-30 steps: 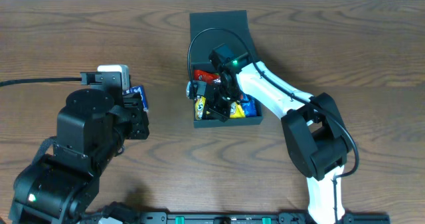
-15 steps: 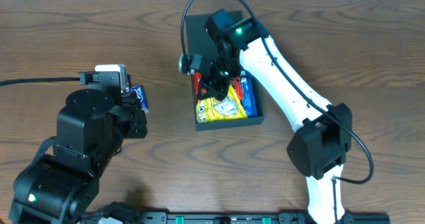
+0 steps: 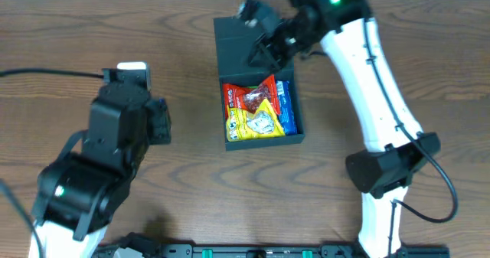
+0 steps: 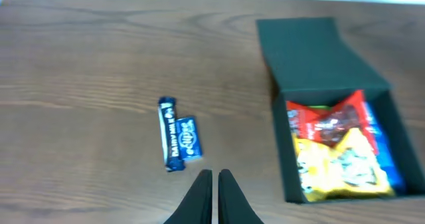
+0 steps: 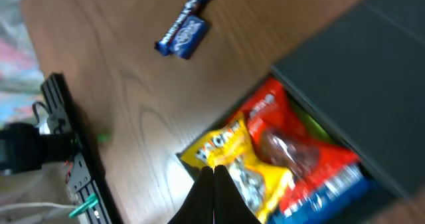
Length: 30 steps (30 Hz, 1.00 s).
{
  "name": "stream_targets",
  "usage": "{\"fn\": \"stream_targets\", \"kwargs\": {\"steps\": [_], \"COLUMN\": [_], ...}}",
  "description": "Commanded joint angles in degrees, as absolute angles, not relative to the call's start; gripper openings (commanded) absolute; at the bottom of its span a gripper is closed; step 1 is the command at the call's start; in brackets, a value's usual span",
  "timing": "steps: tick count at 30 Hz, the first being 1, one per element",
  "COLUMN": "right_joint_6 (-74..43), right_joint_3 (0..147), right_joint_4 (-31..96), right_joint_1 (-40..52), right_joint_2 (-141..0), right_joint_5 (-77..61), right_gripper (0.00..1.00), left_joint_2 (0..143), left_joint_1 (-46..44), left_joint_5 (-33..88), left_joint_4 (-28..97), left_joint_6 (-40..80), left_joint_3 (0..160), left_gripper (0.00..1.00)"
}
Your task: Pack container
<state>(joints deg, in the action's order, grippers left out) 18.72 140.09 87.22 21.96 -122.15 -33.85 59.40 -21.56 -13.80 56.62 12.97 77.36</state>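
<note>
The dark teal container (image 3: 264,142) sits mid-table with its flap lid (image 3: 239,47) lying open at the far side. Inside lie a red packet (image 3: 249,96), a yellow packet (image 3: 253,122) and a blue packet (image 3: 285,109). My right gripper (image 3: 262,53) is shut and empty, high over the lid; its wrist view shows the shut fingers (image 5: 214,177) above the yellow packet (image 5: 229,154). My left gripper (image 4: 214,184) is shut and empty, just short of two small blue bars (image 4: 176,141) on the table left of the container (image 4: 312,51).
The blue bars also show in the right wrist view (image 5: 184,31), apart from the box. My left arm's bulk (image 3: 115,143) covers them in the overhead view. A black rail (image 3: 260,250) runs along the table's front edge.
My right gripper has lifted out of the box and moved back over the lid, leaving the packets uncovered. My left arm has shifted slightly and now covers the blue bars in the overhead view.
</note>
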Motion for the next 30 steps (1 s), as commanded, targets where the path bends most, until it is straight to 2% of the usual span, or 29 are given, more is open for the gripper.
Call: {"fn": "stream_targets", "kwargs": {"steps": [1, 5, 8, 10, 12, 14, 19, 21, 22, 24, 25, 26, 27, 28, 29, 30], "right_joint_6": [16.69, 16.71, 16.69, 16.64, 16.67, 16.67, 16.73, 16.73, 16.73, 16.73, 16.73, 16.73, 16.73, 16.71, 16.69, 16.69], "right_joint_3": [141.91, 141.91, 141.91, 141.91, 141.91, 141.91, 141.91, 141.67, 141.62, 141.62, 141.62, 141.62, 141.62, 141.62, 141.62, 141.62], "right_joint_4": [88.77, 89.82, 89.84, 90.17, 91.59, 92.97, 95.70, 96.25, 96.25, 96.29, 96.47, 96.75, 97.06, 97.25, 97.25, 97.25], "right_joint_1": [19.14, 17.26, 17.28, 17.28, 17.30, 17.32, 17.32, 17.32, 17.32, 17.32, 17.32, 17.32, 17.32, 17.32, 17.32, 17.32], "right_joint_2": [-117.30, -110.98, -107.26, -105.30, -103.35, -102.02, -100.84, -100.88, -100.88, -100.88, -100.88, -100.88, -100.88, -100.88, -100.88, -100.88], "right_joint_5": [-34.33, -34.33, -34.41, -35.14, -36.69, -37.17, -37.08, -37.08, -37.08, -37.08, -37.08, -37.08, -37.08, -37.08, -37.10, -37.10], "right_gripper": [0.02, 0.01, 0.10, 0.11, 0.10, 0.03, 0.01, 0.03, 0.10, 0.13, 0.25, 0.54, 0.73, 0.88, 0.99, 0.99], "left_joint_2": [63.64, 70.76, 74.78, 76.97, 78.61, 79.37, 80.16, 81.52, 82.74, 85.41, 87.83, 90.13, 91.98, 93.89, 95.02, 96.16], "left_joint_1": [-21.37, -21.08, -19.35, -16.78, -12.69, -7.86, 2.09, 4.93, 5.96, 7.33, 7.97, 8.16, 8.14, 8.12, 8.12, 8.12], "left_joint_5": [-17.41, -17.39, -17.69, -17.72, -15.42, -11.86, -4.82, -4.40, -4.40, -3.86, -2.20, -1.17, -0.93, -0.80, -0.45, -0.01], "left_joint_4": [56.51, 55.22, 54.63, 54.35, 53.93, 53.19, 49.78, 48.14, 47.35, 46.15, 45.60, 45.32, 45.10, 44.77, 44.47, 44.18], "left_joint_6": [11.81, 14.22, 16.69, 18.04, 17.96, 16.36, 8.32, 5.61, 4.73, 4.64, 4.64, 4.64, 4.64, 4.62, 4.60, 4.60], "left_joint_3": [77.78, 77.78, 77.78, 77.78, 77.78, 77.78, 77.76, 77.73, 77.73, 77.73, 77.73, 77.73, 77.73, 77.73, 77.73, 77.73], "left_gripper": [0.06, 0.06, 0.06, 0.06, 0.06, 0.06, 0.06, 0.06, 0.06, 0.06, 0.08, 0.17, 0.24, 0.29, 0.37, 0.55]}}
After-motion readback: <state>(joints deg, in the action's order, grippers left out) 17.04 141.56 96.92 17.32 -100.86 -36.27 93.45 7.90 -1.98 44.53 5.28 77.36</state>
